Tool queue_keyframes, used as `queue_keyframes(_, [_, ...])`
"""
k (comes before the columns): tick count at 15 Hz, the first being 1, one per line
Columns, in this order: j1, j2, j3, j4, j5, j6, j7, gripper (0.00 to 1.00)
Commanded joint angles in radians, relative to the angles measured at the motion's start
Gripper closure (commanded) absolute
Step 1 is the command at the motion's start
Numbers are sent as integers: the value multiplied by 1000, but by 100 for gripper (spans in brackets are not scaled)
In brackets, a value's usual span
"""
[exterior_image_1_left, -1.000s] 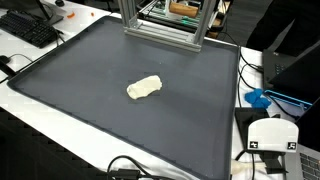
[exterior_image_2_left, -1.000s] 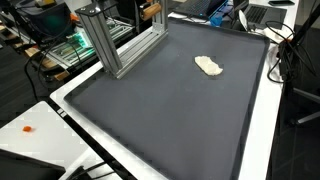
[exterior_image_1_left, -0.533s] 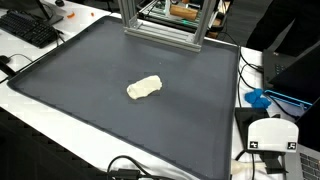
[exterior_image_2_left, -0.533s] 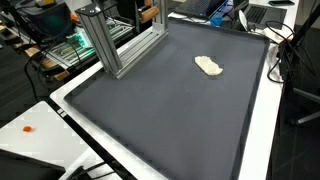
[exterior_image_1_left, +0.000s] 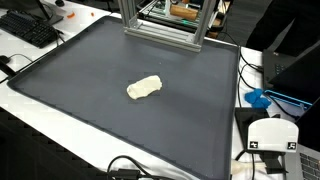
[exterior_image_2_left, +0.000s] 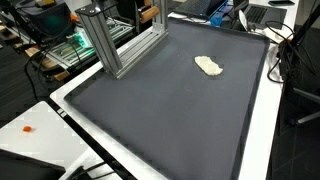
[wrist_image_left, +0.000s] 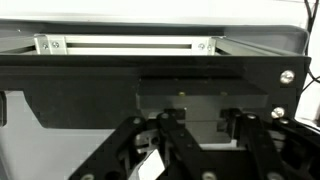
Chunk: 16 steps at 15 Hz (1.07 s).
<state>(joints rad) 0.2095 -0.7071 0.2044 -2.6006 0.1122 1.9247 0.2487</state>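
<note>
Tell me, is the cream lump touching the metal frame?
No, the cream lump lies on the dark mat, well apart from the metal frame.

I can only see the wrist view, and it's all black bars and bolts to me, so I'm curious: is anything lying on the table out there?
Observer: Yes. A pale cream lump lies alone near the middle of a large dark mat.
Visitor: Is the claw anywhere near it?
Observer: The claw appears in neither exterior view, and nothing touches the lump.
Visitor: Is there anything else around the mat?
Observer: A black keyboard sits off the mat, past one of its corners.
</note>
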Motion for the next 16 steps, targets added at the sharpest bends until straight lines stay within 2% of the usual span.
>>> queue_keyframes(1, [-8, -28, -6, -25, 33, 13, -11, 20])
queue_keyframes(4, [-14, -23, -9, -9, 25, 10, -16, 1])
queue_keyframes(13, [-50, 55, -18, 90, 6, 31, -30, 0])
queue_keyframes(16, [-90, 130, 2, 137, -6, 134, 27, 0])
